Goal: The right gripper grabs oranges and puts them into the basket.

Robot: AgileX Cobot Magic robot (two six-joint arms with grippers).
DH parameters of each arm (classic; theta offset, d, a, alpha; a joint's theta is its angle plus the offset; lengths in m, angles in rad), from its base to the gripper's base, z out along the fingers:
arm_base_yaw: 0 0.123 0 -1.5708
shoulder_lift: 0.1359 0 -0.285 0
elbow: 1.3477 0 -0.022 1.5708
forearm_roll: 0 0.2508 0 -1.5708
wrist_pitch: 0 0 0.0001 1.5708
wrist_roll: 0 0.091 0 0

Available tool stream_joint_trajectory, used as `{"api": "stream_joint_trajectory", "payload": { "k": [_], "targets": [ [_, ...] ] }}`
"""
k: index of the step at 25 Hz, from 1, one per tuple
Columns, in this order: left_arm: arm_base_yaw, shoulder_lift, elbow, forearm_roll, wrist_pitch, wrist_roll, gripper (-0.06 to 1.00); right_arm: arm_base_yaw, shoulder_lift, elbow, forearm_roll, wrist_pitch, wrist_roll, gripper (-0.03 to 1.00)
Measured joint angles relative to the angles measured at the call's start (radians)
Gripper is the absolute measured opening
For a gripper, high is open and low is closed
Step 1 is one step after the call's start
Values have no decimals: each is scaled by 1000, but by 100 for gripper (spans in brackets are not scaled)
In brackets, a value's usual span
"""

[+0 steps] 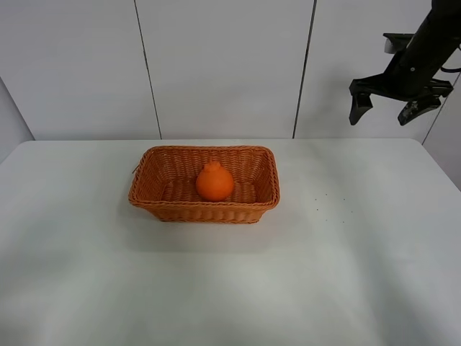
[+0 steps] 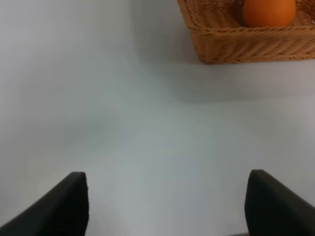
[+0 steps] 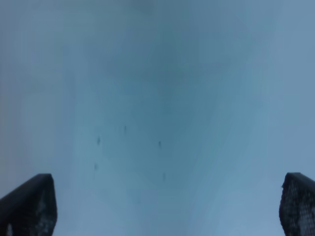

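Hanging high over the far right corner of the white table (image 1: 360, 274), my right gripper (image 1: 389, 109) has its fingers spread wide and carries nothing; broad bare tabletop lies all around the basket (image 1: 155, 196), which sits near the middle, well apart from me; its woven wicker walls flare outward under a braided rim; the orange (image 1: 215, 182), round with a knobbed top, rests inside it; my left gripper (image 2: 167, 204) is also wide open and empty, high over the table beside the basket.
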Motion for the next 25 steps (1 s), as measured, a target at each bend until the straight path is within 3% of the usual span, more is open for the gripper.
{"api": "stream_joint_trajectory", "payload": {
  "k": [5,13,20,25],
  "targets": [
    [0,0,0,0,0,0,77,-1,-249,284,0,-1,0,69],
    [0,0,0,0,0,0,77,-1,-769,904,0,-5,-5,69],
    [0,0,0,0,0,0,77,-1,-1334,1322,7,-172,-5,69],
    [0,0,0,0,0,0,77,-1,-1645,1348,4,-190,-4,69]
  ]
}}
